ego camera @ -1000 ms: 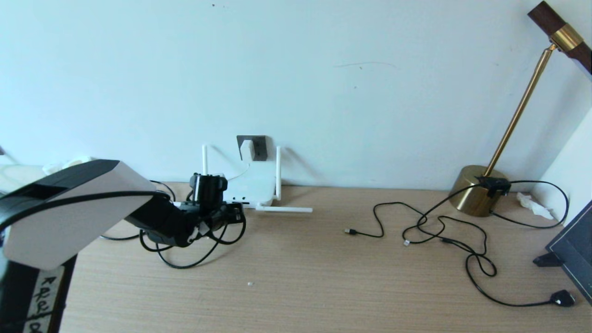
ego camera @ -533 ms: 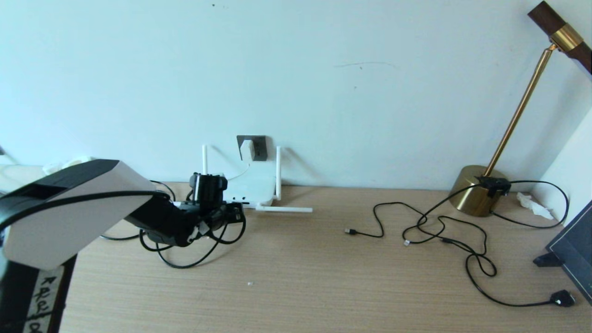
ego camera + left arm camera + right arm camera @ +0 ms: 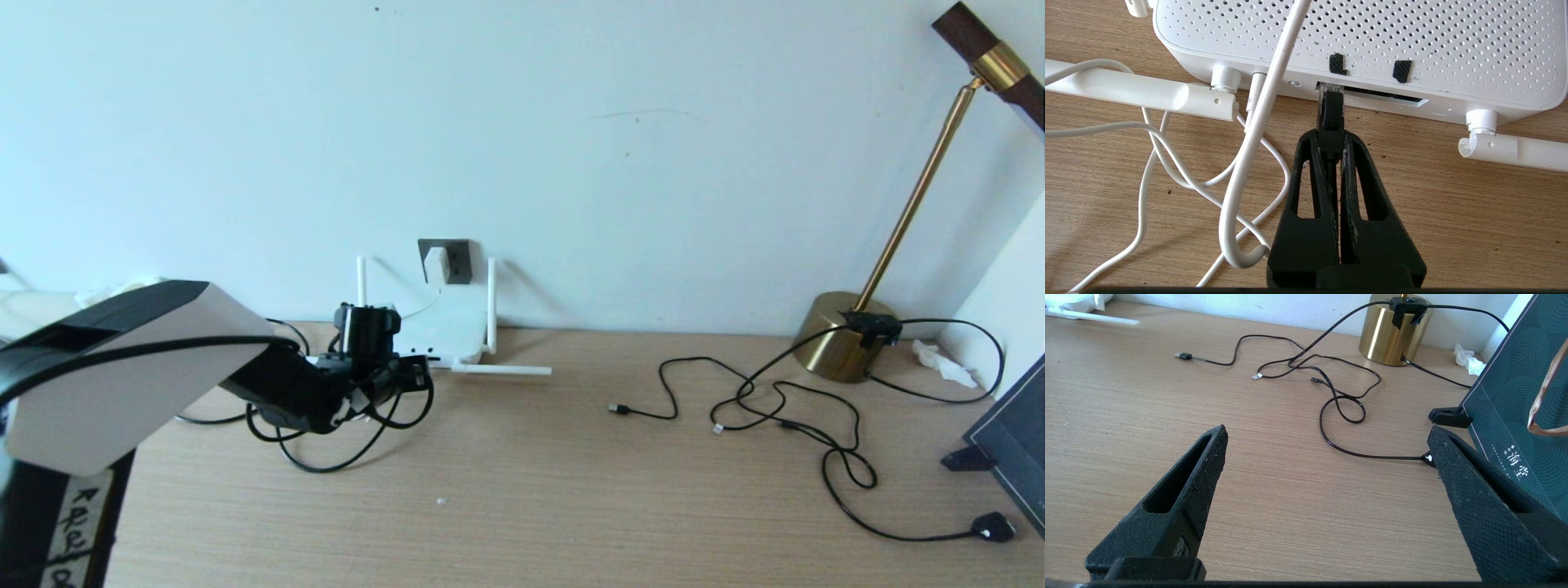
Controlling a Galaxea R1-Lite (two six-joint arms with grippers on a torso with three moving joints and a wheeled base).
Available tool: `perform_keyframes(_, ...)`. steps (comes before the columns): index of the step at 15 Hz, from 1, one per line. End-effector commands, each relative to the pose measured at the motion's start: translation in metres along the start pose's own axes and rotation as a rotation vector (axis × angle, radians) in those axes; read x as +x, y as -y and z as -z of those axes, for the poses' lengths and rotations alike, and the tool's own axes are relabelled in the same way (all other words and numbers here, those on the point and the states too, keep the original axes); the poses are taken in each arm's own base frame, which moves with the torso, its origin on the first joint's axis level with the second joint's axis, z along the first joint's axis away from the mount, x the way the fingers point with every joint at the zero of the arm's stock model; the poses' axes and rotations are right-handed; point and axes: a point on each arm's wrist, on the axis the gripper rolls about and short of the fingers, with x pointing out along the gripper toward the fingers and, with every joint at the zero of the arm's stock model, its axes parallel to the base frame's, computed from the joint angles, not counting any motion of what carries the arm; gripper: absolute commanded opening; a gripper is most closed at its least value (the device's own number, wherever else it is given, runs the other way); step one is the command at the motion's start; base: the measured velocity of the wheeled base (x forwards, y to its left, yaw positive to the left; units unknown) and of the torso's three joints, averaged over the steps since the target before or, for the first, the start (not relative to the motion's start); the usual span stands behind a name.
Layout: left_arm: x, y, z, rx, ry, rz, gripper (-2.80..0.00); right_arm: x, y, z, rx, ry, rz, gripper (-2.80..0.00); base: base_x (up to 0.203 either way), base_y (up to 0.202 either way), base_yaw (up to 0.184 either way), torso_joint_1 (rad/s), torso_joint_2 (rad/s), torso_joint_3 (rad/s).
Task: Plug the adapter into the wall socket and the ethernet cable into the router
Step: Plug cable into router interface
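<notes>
Left gripper stays clamped on ethernet cable plug, tip at router port, nothing shifted in the last second; adapter sits in wall socket; seating probably incomplete.

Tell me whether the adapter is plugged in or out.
In: the adapter sits flush on the wall socket, clear of the desk.
</notes>
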Motion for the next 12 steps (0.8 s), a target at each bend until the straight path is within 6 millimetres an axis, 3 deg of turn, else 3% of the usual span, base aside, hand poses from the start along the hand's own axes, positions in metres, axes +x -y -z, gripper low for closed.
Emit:
perform_keyframes(1, -0.0001, 0.0002, -0.0012, -0.002, 0.007, 0.000, -2.80, 0.0001, 0.0000, 0.0000, 0.000, -0.001, -0.002, 0.00, 0.000, 0.000, 0.000, 0.000, 0.00, 0.000)
perform_keyframes(12, 0.0037, 0.0014, -0.0031, -0.004, 0.016, 0.001, -2.80, 0.0001, 0.0000, 0.0000, 0.000, -0.001, -0.002, 0.00, 0.000, 0.000, 0.000, 0.000, 0.00, 0.000)
